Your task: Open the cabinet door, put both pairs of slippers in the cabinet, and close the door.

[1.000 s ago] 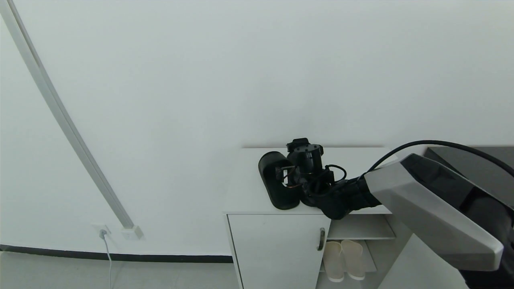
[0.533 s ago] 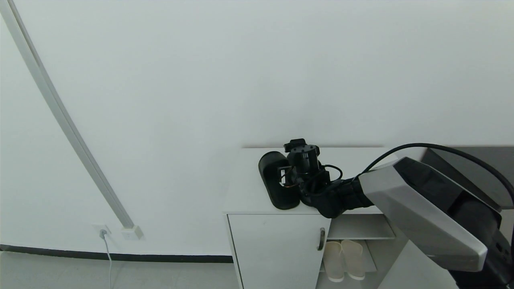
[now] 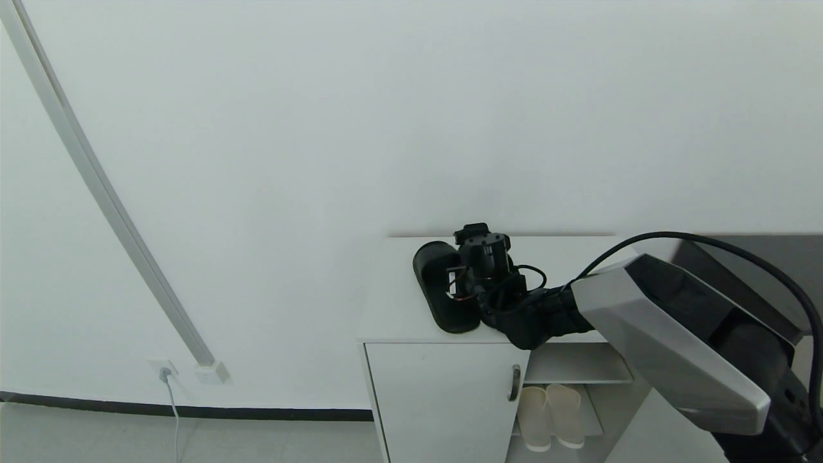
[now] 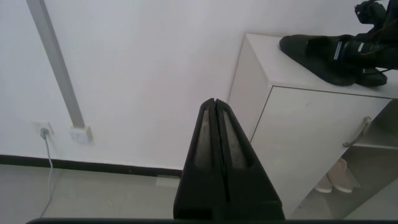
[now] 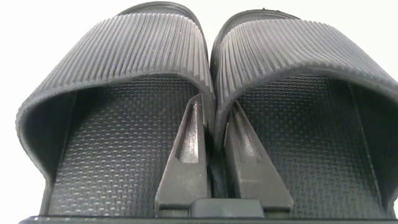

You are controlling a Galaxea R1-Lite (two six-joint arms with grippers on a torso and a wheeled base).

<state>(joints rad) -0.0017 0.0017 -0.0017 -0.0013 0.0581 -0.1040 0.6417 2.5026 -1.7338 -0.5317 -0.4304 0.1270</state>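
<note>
Footwear meets machine at a white cabinet: the black slippers lie side by side on its top, near the front edge above the door. The right pincer grips them. Its fingers pass under the ribbed straps, one inside each slipper, and pinch the two adjoining inner edges together. The right arm reaches in over the top from the cabinet's right side. The door is shut, with its handle at its right edge. Beside it the right half of the cabinet stands open, and the pale slippers sit as a pair on the lower shelf, toes inward, with another shelf above them. The left pincer is closed on nothing, fingers pressed flat together. It hangs off to the cabinet's left, apart from it, in front of the white wall. On that wall a grey conduit slants down to a box near the floor, next to a socket with a cable plugged in.
</note>
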